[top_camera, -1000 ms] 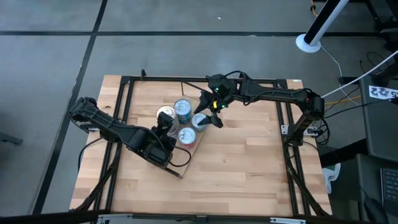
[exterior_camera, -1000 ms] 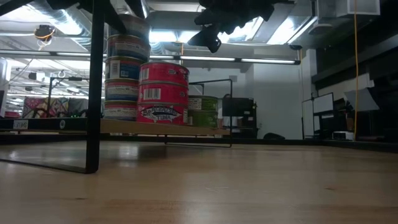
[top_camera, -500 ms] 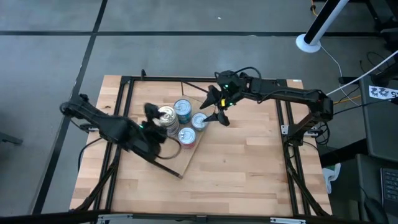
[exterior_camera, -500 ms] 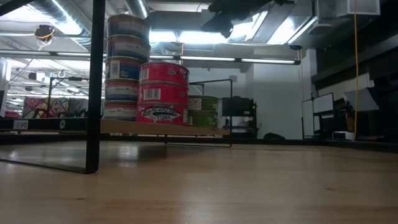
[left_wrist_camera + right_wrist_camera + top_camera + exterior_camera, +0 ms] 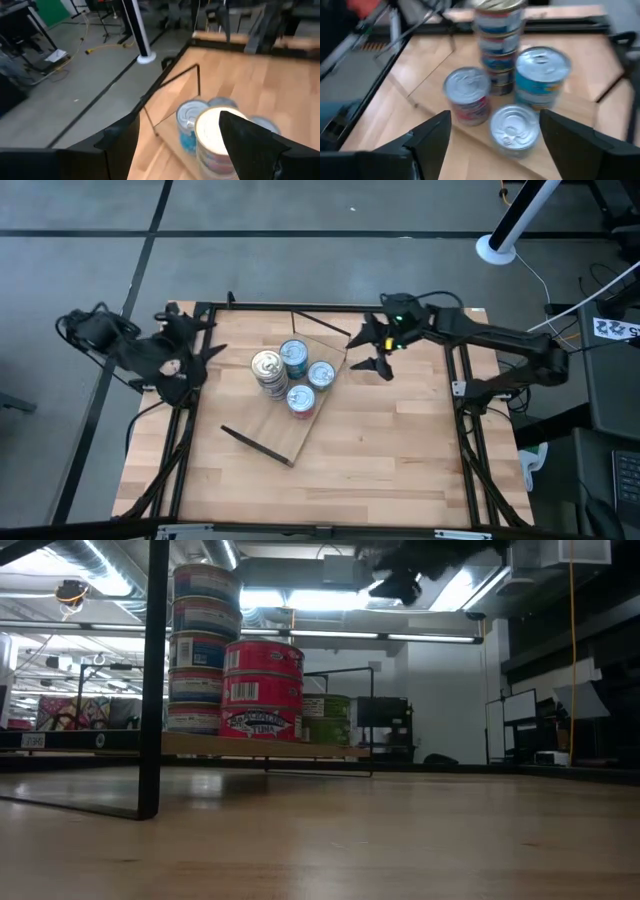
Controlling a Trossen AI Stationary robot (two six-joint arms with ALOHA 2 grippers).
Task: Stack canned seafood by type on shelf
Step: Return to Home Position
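The canned seafood stands in four piles on the shelf (image 5: 300,425), a light plywood board with dark bars at mid-table. These are a tall gold-lidded stack (image 5: 267,367), a blue-labelled pile (image 5: 293,353) and two silver-topped piles (image 5: 321,373), (image 5: 300,397). The low view shows the tall stack (image 5: 205,650) and a red-labelled stack (image 5: 262,690) resting on the board. My left gripper (image 5: 195,342) hangs open over the table's far left corner, well clear of the tins. My right gripper (image 5: 366,352) hovers open just right of the shelf, with the piles (image 5: 514,127) ahead of it.
Dark frame rails run along the table's left side (image 5: 190,410), right side (image 5: 462,410) and far edge (image 5: 300,307). The shelf's dark foot bar (image 5: 255,443) lies near the board's front corner. Bare slatted tabletop (image 5: 400,460) spreads to the front and right.
My left gripper has drawn back from the stacks toward the table's far left corner, rising and rolling about its own axis. My right gripper has backed away from the tins toward the right edge. Both stayed open. The tins have kept their places.
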